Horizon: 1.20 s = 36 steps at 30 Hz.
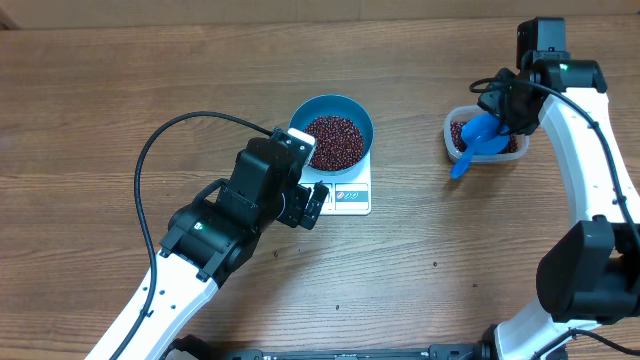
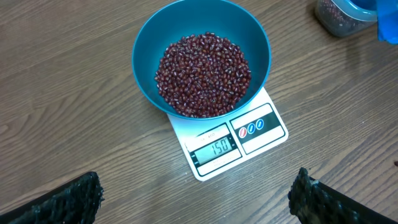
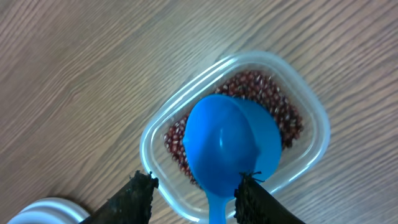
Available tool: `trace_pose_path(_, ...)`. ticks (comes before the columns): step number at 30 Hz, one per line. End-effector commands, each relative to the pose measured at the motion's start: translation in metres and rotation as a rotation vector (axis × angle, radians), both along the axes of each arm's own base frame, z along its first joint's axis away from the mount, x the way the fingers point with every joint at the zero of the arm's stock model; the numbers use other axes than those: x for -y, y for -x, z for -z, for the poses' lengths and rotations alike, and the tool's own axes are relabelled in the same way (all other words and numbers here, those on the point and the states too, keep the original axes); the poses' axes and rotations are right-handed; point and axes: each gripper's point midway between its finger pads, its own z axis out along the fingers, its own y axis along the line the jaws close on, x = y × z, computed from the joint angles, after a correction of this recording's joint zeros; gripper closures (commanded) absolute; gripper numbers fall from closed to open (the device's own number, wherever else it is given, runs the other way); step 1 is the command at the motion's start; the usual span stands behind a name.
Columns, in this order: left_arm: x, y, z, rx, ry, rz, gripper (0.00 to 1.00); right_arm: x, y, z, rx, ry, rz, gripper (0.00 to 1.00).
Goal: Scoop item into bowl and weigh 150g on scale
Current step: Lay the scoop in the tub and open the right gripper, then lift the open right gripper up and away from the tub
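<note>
The blue bowl (image 1: pixel 356 110) holds a heap of red-brown beans (image 1: pixel 335 140) and stands on the white scale (image 1: pixel 348 196). In the left wrist view the bowl (image 2: pixel 149 56) is partly filled with beans (image 2: pixel 202 74), and the scale (image 2: pixel 249 134) shows 150 on its display. My left gripper (image 2: pixel 199 202) is open over the left front edge of the scale. My right gripper (image 3: pixel 196 193) stands open above a blue scoop (image 3: pixel 227 143). The scoop rests in a clear tub (image 3: pixel 155 130) of beans (image 3: pixel 283 115).
The clear tub (image 1: pixel 455 135) with the scoop (image 1: pixel 478 138) stands at the right of the wooden table, apart from the scale. A black cable (image 1: pixel 160 150) loops over the table left of the left arm. A few stray beans lie near the front.
</note>
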Motion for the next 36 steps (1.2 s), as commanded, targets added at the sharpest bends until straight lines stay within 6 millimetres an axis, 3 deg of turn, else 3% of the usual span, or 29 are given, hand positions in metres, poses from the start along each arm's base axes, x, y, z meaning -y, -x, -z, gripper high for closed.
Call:
trace_pose_path(1, -0.001, -0.001, 0.003, -0.004, -0.006, -0.011, 0.01, 0.006, 0.004, 0.013, -0.027, 0.032, 0.01, 0.53)
trace_pose_path(10, -0.001, -0.001, 0.003, -0.004, -0.006, -0.011, 0.0, 0.003, 0.013, 0.045, -0.059, 0.015, 0.005, 0.49)
trace_pose_path(36, -0.001, -0.001, 0.003, -0.004, -0.006, -0.011, 0.0, 0.003, 0.027, 0.057, -0.114, 0.017, 0.007, 0.5)
